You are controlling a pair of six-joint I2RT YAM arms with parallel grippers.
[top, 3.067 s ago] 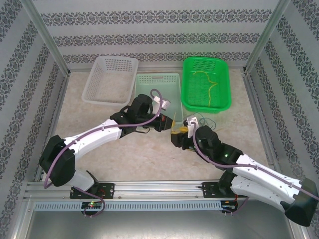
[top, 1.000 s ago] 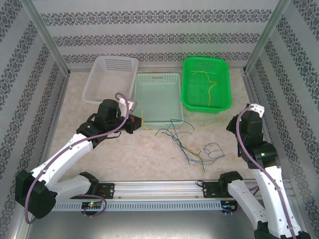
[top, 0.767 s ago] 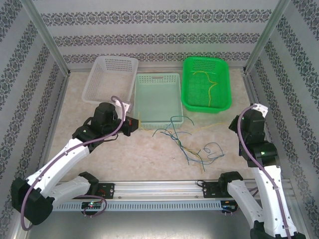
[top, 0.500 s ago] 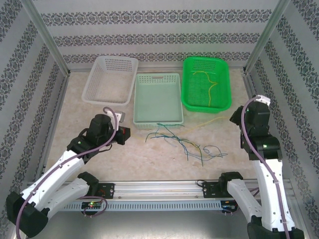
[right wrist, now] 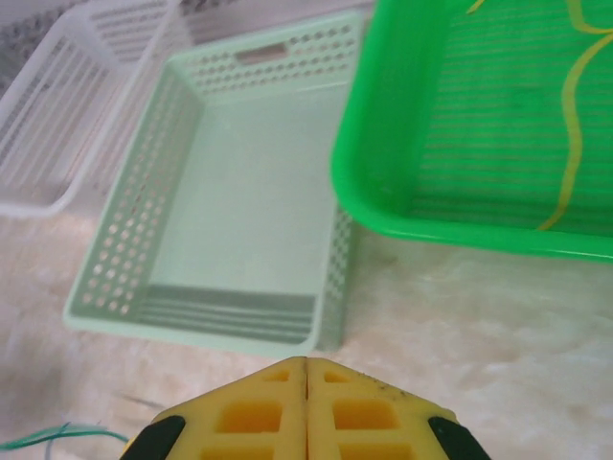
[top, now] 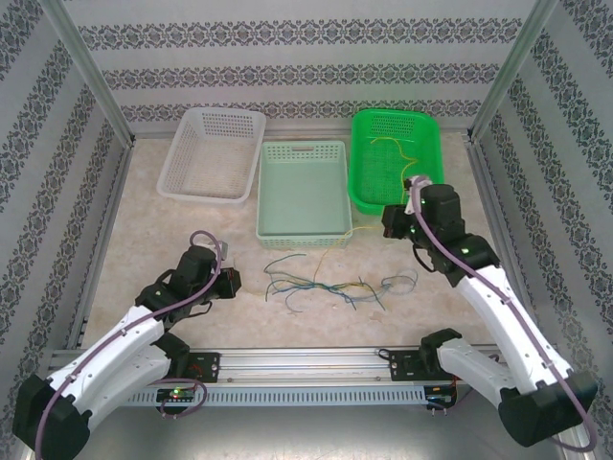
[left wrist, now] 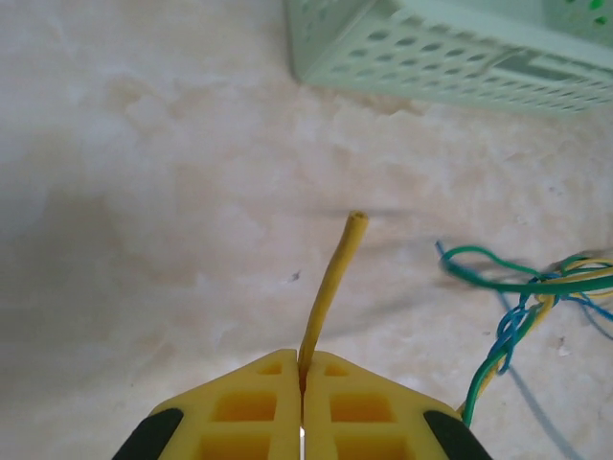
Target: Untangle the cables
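Observation:
Several thin cables (top: 316, 285) in green, blue and yellow lie loosely spread on the table between the arms. My left gripper (top: 236, 281) is low at their left end. The left wrist view has this gripper (left wrist: 303, 356) shut on a yellow cable (left wrist: 330, 278), whose short end sticks out past the pads. To the right lie twisted cables (left wrist: 508, 316). My right gripper (top: 388, 222) hangs by the green basket's front edge, and a thin yellow strand (top: 359, 231) leads up to it. From the right wrist, that gripper (right wrist: 306, 362) is shut, with no cable showing at its tips.
A green basket (top: 397, 206) at the back right holds a yellow cable (top: 407, 163). A pale green basket (top: 302, 235) stands at the back centre, and a white basket (top: 192, 187) at the back left. Patterned walls close in both sides.
The left gripper drew back toward the near left with the yellow cable. The right gripper swung from the right side inward to the green basket. The cables shifted a little but stayed loosely spread.

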